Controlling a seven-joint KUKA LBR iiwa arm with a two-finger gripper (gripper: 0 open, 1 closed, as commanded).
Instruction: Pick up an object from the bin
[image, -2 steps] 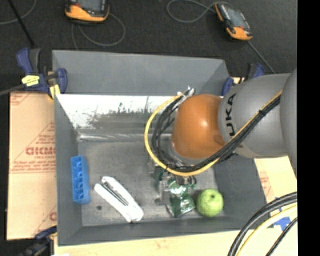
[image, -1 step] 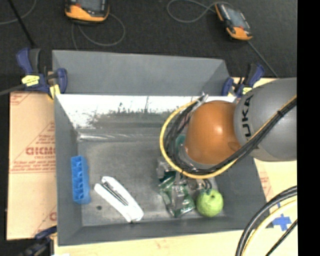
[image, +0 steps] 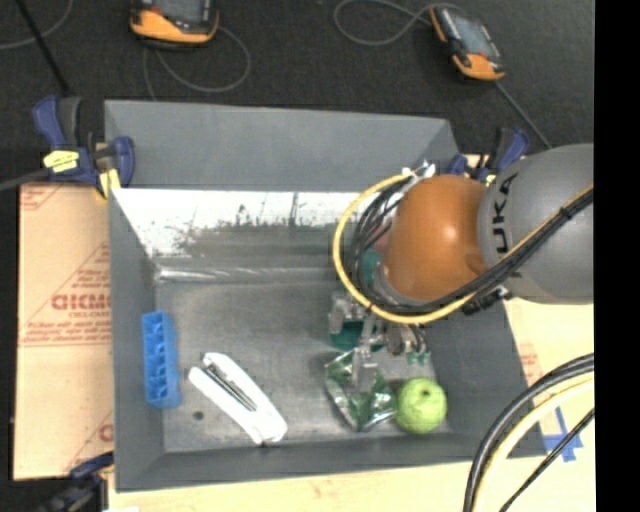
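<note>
Bin (image: 300, 215) holds four things: apple (image: 421, 405), blue rack (image: 160, 358), white stapler (image: 243, 397), perhaps wrapper (image: 360, 398).

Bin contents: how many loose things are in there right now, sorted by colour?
Blue: 1, ridged block
White: 1, stapler
Green: 2, apple and crinkly packet
Total: 4 that I can make out; the arm hides part of the bin floor.

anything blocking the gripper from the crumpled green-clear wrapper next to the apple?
Nothing visible. The gripper hangs right over the wrapper at the lower right of the bin, with no object between them. The green apple lies close beside the wrapper's right edge, next to the approach rather than in it.
</note>
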